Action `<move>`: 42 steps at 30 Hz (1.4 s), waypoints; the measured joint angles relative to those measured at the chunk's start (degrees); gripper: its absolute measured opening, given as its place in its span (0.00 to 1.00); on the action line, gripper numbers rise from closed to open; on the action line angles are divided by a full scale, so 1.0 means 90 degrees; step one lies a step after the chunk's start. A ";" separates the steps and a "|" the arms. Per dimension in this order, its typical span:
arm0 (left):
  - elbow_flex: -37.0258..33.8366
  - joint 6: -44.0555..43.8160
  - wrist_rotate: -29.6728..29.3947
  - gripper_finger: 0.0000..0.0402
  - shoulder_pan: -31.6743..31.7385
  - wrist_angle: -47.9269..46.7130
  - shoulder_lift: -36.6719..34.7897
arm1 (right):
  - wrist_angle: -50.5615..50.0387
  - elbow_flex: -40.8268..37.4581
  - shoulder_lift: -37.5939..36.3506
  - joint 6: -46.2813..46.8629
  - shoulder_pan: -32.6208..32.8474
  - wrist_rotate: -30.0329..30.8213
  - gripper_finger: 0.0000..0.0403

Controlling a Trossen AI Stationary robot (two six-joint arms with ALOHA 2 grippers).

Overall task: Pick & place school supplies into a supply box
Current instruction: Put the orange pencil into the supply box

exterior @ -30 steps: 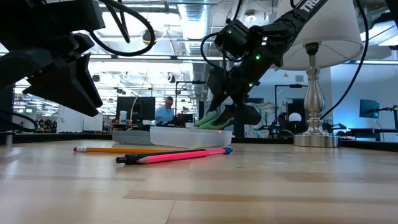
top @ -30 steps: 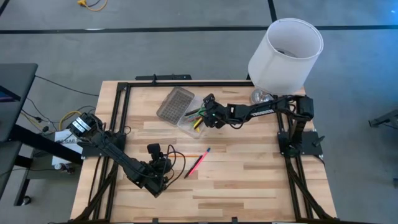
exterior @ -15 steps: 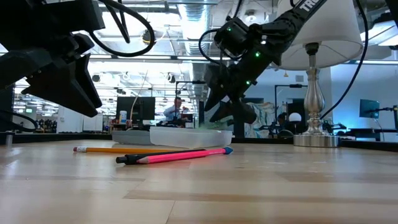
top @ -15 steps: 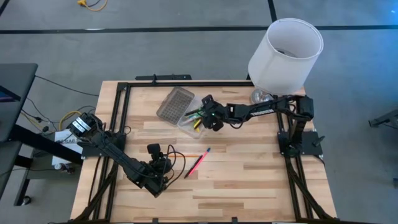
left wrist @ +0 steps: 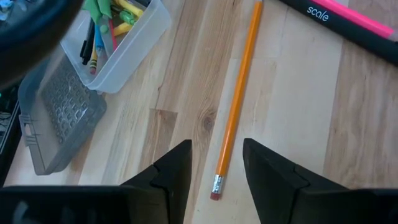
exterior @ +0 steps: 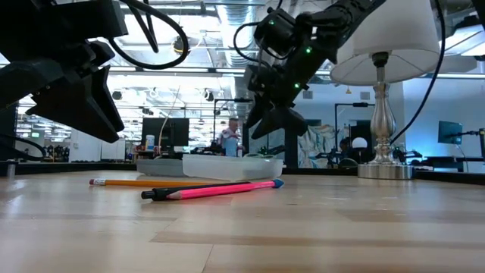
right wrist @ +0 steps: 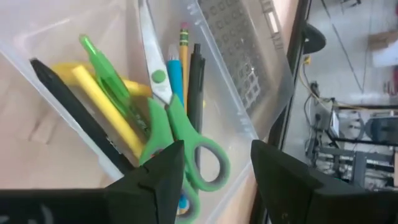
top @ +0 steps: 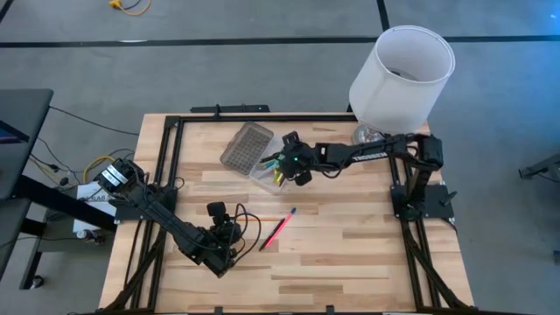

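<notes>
High view: right gripper, fingers spread, hovers over the supply box holding green-handled scissors; left gripper, fingers apart, empty at seven o'clock.

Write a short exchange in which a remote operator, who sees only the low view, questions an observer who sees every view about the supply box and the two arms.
Operator: I only see the box side-on. What is inside?
Observer: Small green-handled scissors lie in the clear plastic box, among pens and markers.
Operator: Is the right end effector holding anything?
Observer: No. The right end effector hangs open just above the scissors' handles.
Operator: And the left one?
Observer: The left end effector is open, and the eraser end of the yellow wooden pencil shows between its fingers, lying on the table.
</notes>
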 joint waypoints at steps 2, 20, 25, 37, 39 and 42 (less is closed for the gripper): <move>0.0000 0.0002 -0.0001 0.35 -0.0002 0.0000 0.0000 | -0.0055 0.0017 0.0000 0.0171 0.0133 0.0140 0.45; -0.0005 0.1882 0.0746 0.35 0.0214 0.1007 0.0000 | -0.1135 -0.0253 -0.1193 0.2629 0.2171 -0.0397 0.40; -0.0005 0.2726 0.1279 0.35 0.0673 0.1507 0.0000 | -0.1152 -0.0826 -0.1712 0.3378 0.2600 -0.0410 0.37; -0.0010 0.4044 0.2758 0.35 0.2167 0.1916 0.0000 | 0.0317 -0.2859 -0.3225 0.4866 0.3644 -0.0075 0.30; -0.0020 0.4145 0.3187 0.35 0.2420 0.1990 0.0003 | 0.0595 -0.3122 -0.3424 0.4928 0.3853 0.0198 0.30; -0.0024 0.4172 0.3667 0.35 0.2743 0.2037 0.0036 | 0.0942 -0.3379 -0.3592 0.5039 0.4138 0.0543 0.30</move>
